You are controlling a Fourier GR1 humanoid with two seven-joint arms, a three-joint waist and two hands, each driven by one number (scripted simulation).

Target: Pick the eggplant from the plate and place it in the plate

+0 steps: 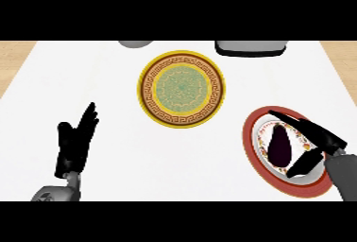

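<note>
Fingers (307, 126) of your right hand (317, 146) spread around the eggplant (279, 145), not yet pinching it (it lies on the red plate (296, 189)). Close off-centre and it may roll away; left hand (73, 142) rests open.

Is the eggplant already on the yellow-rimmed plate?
No, the eggplant lies on the red-rimmed plate at the right, under the right hand, while the yellow-rimmed plate holds nothing.
</note>
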